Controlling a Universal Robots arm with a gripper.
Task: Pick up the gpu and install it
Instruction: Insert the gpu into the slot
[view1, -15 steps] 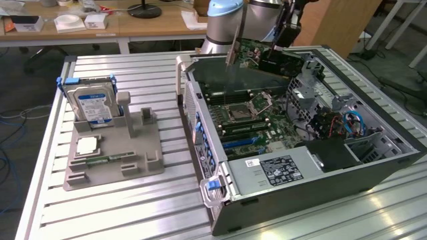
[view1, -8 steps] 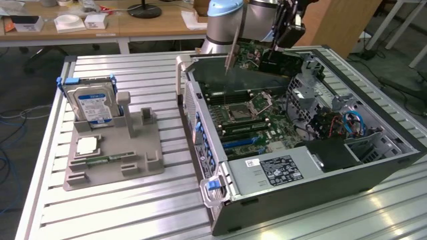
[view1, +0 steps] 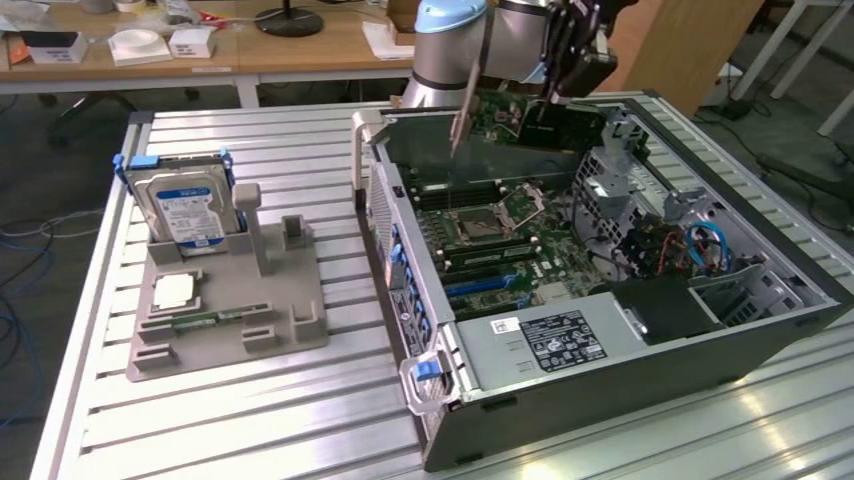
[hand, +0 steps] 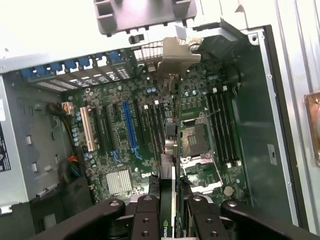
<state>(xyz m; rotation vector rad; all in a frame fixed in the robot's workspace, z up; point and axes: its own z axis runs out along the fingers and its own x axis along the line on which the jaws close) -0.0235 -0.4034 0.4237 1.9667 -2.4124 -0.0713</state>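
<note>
From my remote station I see the jaws pinching the thin, flat, dark green-black gpu card (view1: 523, 122) by its upper edge, one black finger (hand: 148, 212) on each face. The card hangs on edge in the air over the far end of the open dark grey computer case (view1: 641, 385) - above the green motherboard (view1: 514, 245), clear of its slots. Its narrow silver metal bracket (hand: 176, 54) points towards the exterior view's left. Well apart, on the slatted metal surface (view1: 267, 425), a boxy hard drive with a blue-white label (view1: 187, 208) stands upright in a grey plastic holder (view1: 254, 320).
</note>
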